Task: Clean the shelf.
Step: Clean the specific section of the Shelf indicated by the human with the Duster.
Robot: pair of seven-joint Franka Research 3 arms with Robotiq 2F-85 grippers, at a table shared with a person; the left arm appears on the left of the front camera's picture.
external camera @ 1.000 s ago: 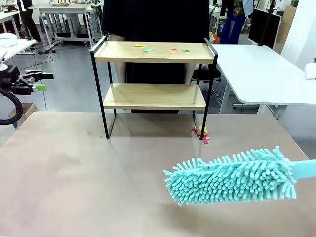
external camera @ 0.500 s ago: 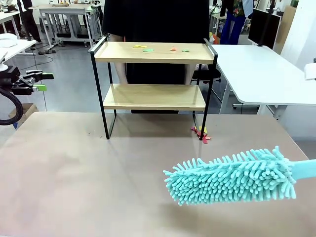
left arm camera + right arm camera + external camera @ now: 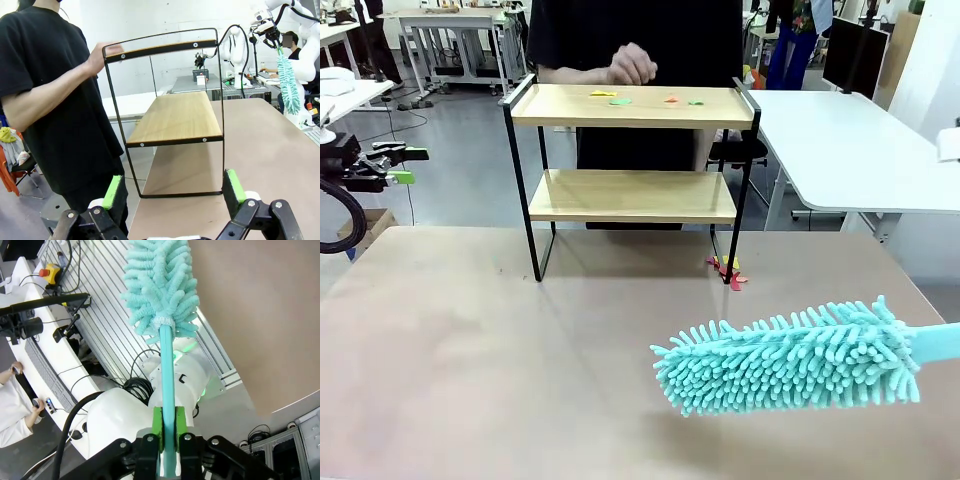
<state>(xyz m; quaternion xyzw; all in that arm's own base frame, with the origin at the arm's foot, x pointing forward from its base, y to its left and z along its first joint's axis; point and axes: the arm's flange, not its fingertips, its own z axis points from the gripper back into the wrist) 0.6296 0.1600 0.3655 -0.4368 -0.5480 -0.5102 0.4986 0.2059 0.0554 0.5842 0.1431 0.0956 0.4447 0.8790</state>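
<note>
Shelf, two-tier, light wooden boards in a thin black metal frame [image 3: 630,195]: upper centre of the front view, upright on four legs at the far edge of the brown tabletop [image 3: 470,350]. Long axis left to right, open face toward the camera. Cleaning judged not yet begun: small coloured paper scraps [image 3: 620,99] lie on the top board. Person's hand [image 3: 632,66] just above that board. Teal fluffy microfibre duster [image 3: 790,355], lower right, well apart from the shelf, head pointing left. Right gripper [image 3: 167,440] clamped on its handle. Left gripper [image 3: 172,187], jaws wide, empty.

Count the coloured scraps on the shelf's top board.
4, in a row: yellow scrap, green scrap, orange scrap, second green scrap, left to right. Others may be hidden.
</note>
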